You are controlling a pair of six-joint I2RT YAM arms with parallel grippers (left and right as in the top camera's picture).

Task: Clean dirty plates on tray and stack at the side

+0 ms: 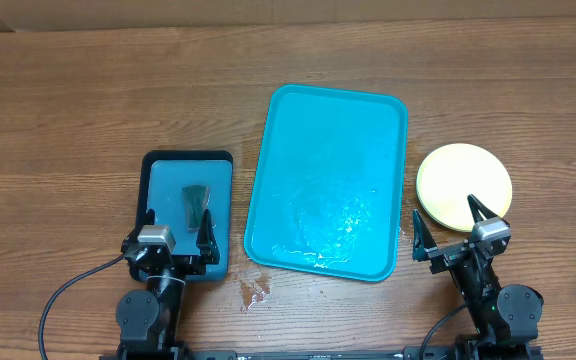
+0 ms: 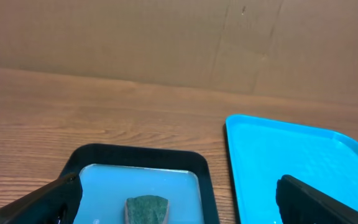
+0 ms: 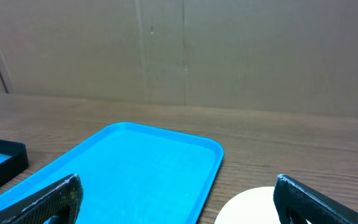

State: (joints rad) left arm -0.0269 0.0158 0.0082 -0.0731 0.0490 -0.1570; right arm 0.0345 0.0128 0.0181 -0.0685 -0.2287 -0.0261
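The teal tray (image 1: 328,120) lies in the middle of the table, wet and with no plates on it; it also shows in the left wrist view (image 2: 278,155) and the right wrist view (image 3: 142,162). A pale yellow-green plate (image 1: 463,180) lies on the table right of the tray, on top of a stack whose lower plates I cannot make out; its edge shows in the right wrist view (image 3: 250,208). My left gripper (image 1: 176,232) is open and empty over the near end of the small tray. My right gripper (image 1: 452,230) is open and empty at the plate's near edge.
A smaller black-rimmed blue tray (image 1: 160,170) stands left of the teal tray, with a green sponge (image 1: 196,203) in it, which the left wrist view (image 2: 146,208) also shows. Drops of water (image 1: 256,290) lie on the wood by the teal tray's near left corner.
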